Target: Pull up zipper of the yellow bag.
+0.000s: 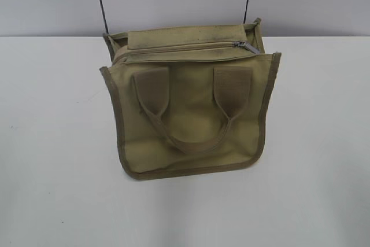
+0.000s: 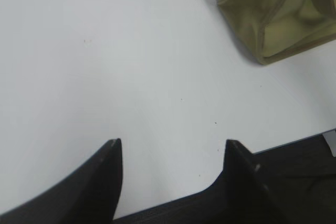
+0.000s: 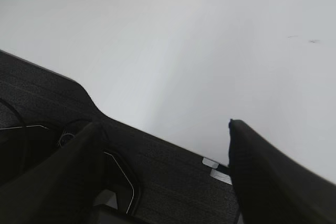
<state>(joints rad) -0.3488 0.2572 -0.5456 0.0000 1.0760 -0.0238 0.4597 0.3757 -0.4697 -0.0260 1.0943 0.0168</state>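
The yellow bag, a khaki canvas tote with darker binding, stands mid-table in the exterior view with a looped handle hanging down its front. The zipper runs across its top, and its silver-grey pull tab sits at the right end. The bag's corner also shows in the left wrist view. My left gripper is open and empty over bare table, well away from the bag. My right gripper is open and empty above the table's near edge. Neither gripper shows in the exterior view.
The white table stretches around the bag on all sides. Two thin black cables run up the grey back wall. A black textured surface lies beyond the table's edge under my right gripper, and also shows in the left wrist view.
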